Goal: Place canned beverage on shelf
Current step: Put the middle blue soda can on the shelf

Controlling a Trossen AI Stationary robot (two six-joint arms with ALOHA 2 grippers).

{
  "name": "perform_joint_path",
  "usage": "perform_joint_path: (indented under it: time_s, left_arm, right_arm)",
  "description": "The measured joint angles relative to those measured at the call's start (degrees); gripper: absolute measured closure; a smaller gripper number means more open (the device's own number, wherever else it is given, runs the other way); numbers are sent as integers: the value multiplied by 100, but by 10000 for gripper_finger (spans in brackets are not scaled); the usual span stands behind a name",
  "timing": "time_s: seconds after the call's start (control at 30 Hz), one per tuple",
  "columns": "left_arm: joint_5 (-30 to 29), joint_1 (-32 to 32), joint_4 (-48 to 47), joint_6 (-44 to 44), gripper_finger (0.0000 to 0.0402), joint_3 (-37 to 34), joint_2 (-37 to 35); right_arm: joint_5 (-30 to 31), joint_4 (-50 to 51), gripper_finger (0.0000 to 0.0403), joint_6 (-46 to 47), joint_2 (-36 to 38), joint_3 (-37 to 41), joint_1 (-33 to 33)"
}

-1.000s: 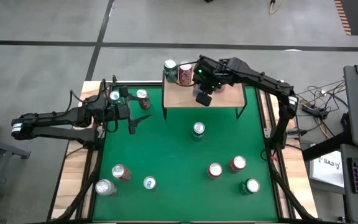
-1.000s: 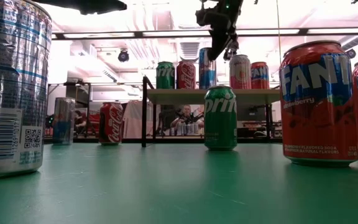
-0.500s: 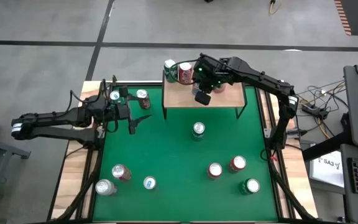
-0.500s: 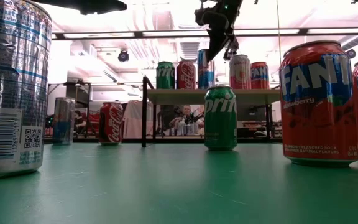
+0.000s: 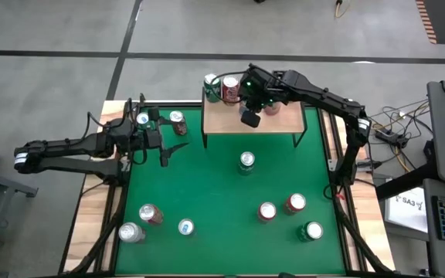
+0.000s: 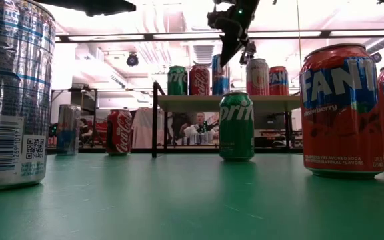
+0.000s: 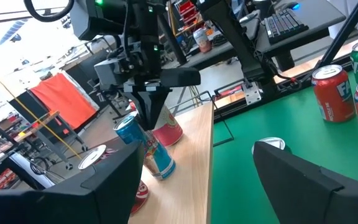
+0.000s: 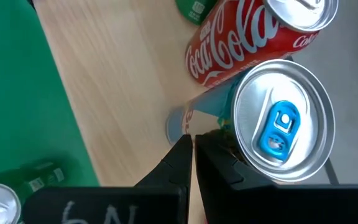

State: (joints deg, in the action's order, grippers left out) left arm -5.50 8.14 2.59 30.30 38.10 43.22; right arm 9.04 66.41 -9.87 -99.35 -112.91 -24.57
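Observation:
The shelf [image 5: 278, 122] stands at the table's far edge, a light wooden board on thin black legs [image 6: 155, 120]. On it stand a green can [image 6: 177, 80], a red Coca-Cola can [image 6: 199, 80], a blue can [image 6: 219, 75], a pink can [image 6: 257, 77] and a red can [image 6: 279, 80]. My right gripper [image 8: 191, 149] is shut above the shelf, its fingers pointing down right beside the blue can's top [image 8: 284, 118]. My left gripper [image 5: 165, 151] is open and empty at the table's left, high over the felt. My right gripper stands with its shut fingers [image 7: 150, 109] right next to the blue can's top rim [image 7: 128, 124], coming from above. I cannot tell whether a finger touches the can. The can stands on the shelf board.
A Sprite can [image 5: 246, 161] stands just in front of the shelf. Two cans [image 5: 178, 122] stand near my left gripper. Several more cans stand toward the near edge at left [image 5: 150, 214] and right [image 5: 295, 203]. People show in the room behind [image 6: 195, 127].
My right gripper has drifted a little toward the shelf's far left corner, staying shut above the board beside the blue can.

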Motion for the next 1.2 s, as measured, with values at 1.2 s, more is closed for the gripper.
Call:
perform_joint_path:
  time_s: [1.2]
  left_arm:
    - [-2, 0, -4, 15, 114, -1, 0]
  right_arm:
    - [-25, -385, 390, -818, 0, 268, -200]
